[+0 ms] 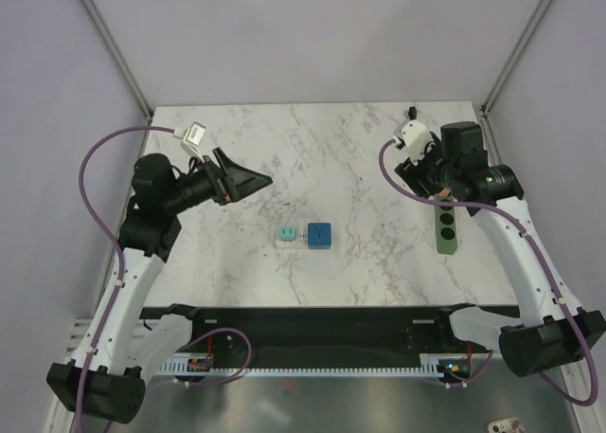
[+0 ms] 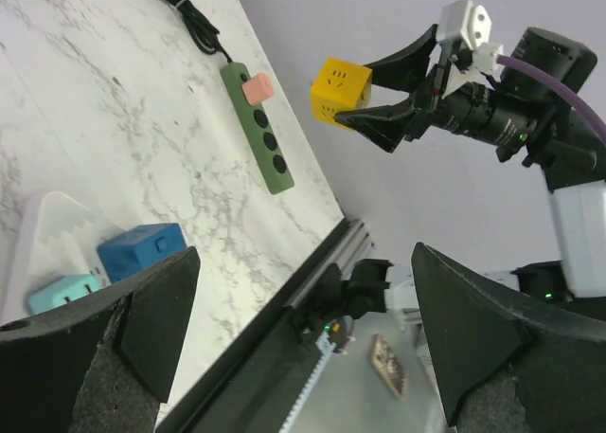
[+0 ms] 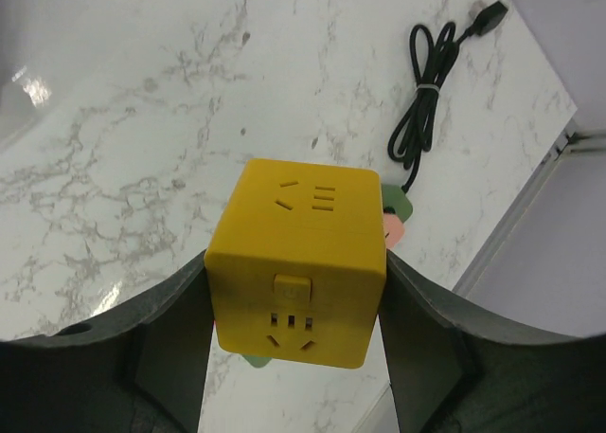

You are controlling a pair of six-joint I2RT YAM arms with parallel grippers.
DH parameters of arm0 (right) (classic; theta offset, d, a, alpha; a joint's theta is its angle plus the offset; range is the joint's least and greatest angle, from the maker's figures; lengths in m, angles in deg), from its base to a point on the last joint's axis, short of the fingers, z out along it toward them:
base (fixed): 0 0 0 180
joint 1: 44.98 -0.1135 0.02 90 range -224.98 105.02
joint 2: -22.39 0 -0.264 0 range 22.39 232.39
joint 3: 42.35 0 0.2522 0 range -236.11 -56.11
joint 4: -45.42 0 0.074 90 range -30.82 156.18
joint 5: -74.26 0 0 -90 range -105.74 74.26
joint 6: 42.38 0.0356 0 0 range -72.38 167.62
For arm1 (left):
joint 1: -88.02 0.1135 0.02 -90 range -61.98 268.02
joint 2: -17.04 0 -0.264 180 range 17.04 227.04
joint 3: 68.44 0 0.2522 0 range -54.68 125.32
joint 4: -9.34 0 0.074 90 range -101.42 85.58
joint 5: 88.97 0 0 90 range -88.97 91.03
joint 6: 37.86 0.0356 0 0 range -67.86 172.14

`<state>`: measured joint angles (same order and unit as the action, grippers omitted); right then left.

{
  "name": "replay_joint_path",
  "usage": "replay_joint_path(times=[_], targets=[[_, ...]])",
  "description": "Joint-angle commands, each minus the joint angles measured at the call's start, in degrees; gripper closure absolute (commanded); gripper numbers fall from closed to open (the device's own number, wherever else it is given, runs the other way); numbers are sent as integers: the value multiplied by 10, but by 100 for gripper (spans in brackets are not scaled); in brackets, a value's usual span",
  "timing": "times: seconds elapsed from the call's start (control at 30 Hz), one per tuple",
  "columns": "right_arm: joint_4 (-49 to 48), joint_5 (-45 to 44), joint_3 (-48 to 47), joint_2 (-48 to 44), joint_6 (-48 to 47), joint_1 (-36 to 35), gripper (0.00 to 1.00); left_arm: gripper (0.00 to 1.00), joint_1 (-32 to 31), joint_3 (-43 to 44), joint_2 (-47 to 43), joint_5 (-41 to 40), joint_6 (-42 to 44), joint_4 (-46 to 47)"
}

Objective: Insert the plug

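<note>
My right gripper [image 3: 295, 296] is shut on a yellow cube plug [image 3: 298, 262] and holds it above the table; the cube also shows in the left wrist view [image 2: 339, 90], clamped between the right gripper's black fingers [image 2: 388, 62]. Below and to the right of it lies a green power strip [image 1: 447, 230], with a pink plug [image 3: 394, 226] seated at its cable end [image 2: 257, 88]. My left gripper [image 1: 248, 181] is open and empty, held in the air at the left and pointing right [image 2: 303, 262].
A blue cube [image 1: 319, 235] and a teal cube [image 1: 285, 235] sit side by side mid-table. The strip's black cable [image 3: 424, 101] lies coiled at the far right corner. The marble table [image 1: 360, 149] ends at a black rail at the front.
</note>
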<state>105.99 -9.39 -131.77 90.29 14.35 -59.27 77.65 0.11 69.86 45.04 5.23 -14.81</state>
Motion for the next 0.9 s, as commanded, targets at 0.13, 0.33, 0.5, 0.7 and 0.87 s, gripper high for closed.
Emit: replay_joint_path(times=[0.13, 0.33, 0.5, 0.7, 0.87], targets=[[84, -76, 63, 3, -50, 68, 100, 0, -6, -33, -10, -40, 147, -61], [106, -85, 144, -14, -111, 87, 100, 0, -25, -103, -54, -123, 200, -62], [152, -103, 144, -10, -169, 91, 100, 0, -32, -118, -86, -117, 210, -77], [174, -137, 65, 60, -234, 108, 100, 0, -32, -129, -112, -112, 203, -74], [221, -136, -11, 133, -282, 120, 100, 0, -23, -129, -115, -109, 205, -74]])
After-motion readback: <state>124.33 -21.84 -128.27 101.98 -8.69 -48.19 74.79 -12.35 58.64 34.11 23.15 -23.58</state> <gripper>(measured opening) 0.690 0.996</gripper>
